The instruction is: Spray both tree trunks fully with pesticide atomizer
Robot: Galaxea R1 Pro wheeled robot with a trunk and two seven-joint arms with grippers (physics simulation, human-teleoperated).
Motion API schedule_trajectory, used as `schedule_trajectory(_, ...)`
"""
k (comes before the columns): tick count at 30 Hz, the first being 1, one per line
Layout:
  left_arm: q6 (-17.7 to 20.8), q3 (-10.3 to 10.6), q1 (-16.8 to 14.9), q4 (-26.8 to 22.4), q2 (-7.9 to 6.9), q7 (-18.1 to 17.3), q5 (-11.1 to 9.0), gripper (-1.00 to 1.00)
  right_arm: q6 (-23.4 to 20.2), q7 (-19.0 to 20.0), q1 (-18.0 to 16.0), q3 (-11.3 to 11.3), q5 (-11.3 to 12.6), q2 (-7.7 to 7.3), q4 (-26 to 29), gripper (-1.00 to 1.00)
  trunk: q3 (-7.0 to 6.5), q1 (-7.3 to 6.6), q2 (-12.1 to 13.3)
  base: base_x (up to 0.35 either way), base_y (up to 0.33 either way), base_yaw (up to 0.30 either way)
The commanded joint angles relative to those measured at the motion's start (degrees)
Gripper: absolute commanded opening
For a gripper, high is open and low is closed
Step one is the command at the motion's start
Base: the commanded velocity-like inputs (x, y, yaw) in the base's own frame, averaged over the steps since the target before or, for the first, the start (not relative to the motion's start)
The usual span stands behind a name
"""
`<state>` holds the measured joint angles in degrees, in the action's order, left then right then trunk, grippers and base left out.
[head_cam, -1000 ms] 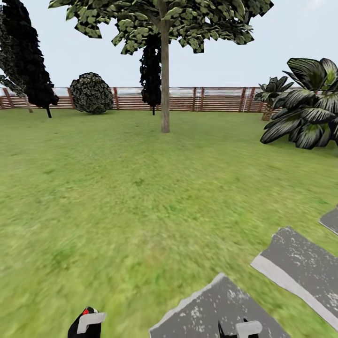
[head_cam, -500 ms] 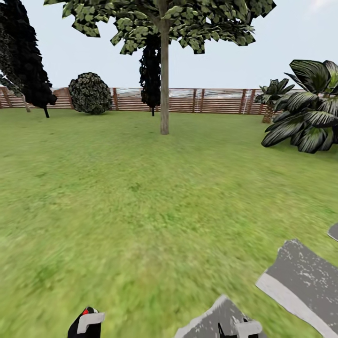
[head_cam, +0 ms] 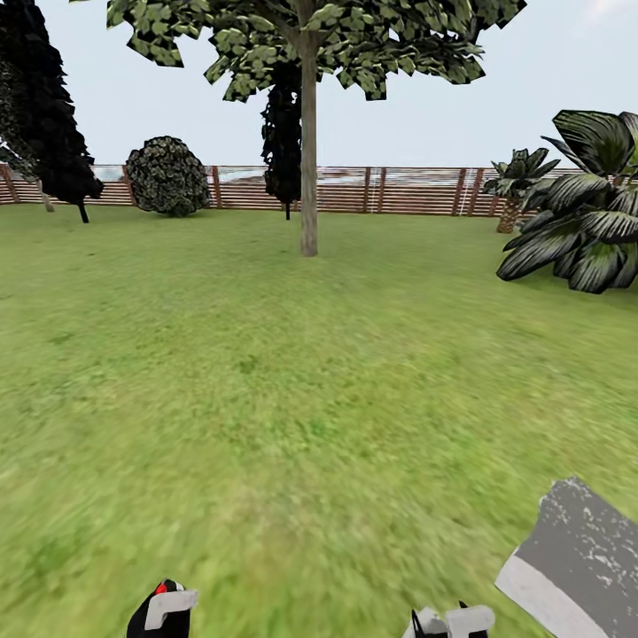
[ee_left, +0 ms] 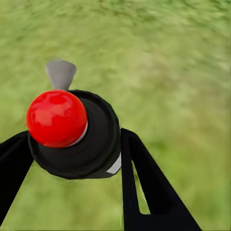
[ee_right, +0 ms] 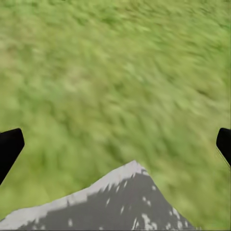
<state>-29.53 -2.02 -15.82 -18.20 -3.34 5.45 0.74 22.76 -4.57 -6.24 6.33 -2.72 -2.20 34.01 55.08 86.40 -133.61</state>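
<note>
The pesticide atomizer has a black body, a red ball cap and a grey nozzle. My left gripper is shut on it, one black finger on each side. At the bottom edge of the head view the atomizer shows in that same left gripper. My right gripper hangs low over the grass; in its wrist view the right gripper is open with nothing between its wide-apart fingers. One tree stands ahead across the lawn, its pale straight tree trunk under a mottled green crown.
A brown slat fence closes the far side of the lawn. Dark conifers and a round bush stand at the back left. Broad-leaved plants and a short palm are on the right. A grey paving slab lies near right.
The whole view has advanced over the lawn: the paving slabs have slid down and off the lower right, and the tree looks slightly nearer. Both grippers hold the same pose.
</note>
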Motion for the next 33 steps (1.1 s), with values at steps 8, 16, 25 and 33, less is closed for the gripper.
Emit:
schedule_trajectory(8, 0.0, 0.0, 0.0, 0.0, 0.0, 0.0, 0.0, -1.0, 0.0, 0.0, 0.0, 0.0, 0.0, 0.0, 0.0, 1.0, 0.0, 0.0, 0.0, 0.339, -0.072, 0.0)
schedule_trajectory(16, 0.0, 0.0, 0.0, 0.0, 0.0, 0.0, 0.1, -1.0, 0.0, 0.0, 0.0, 0.0, 0.0, 0.0, 0.0, 1.0, 0.0, 0.0, 0.0, 0.339, -0.072, 0.0)
schedule_trajectory(25, 0.0, 0.0, 0.0, 0.0, 0.0, 0.0, 0.0, -1.0, 0.0, 0.0, 0.0, 0.0, 0.1, -0.01, 0.0, 1.0, 0.0, 0.0, 0.0, 0.339, -0.072, 0.0)
schedule_trajectory(33, 0.0, 0.0, 0.0, 0.0, 0.0, 0.0, 0.0, -1.0, 0.0, 0.0, 0.0, 0.0, 0.1, 0.0, 0.0, 1.0, 0.0, 0.0, 0.0, 0.339, -0.072, 0.0)
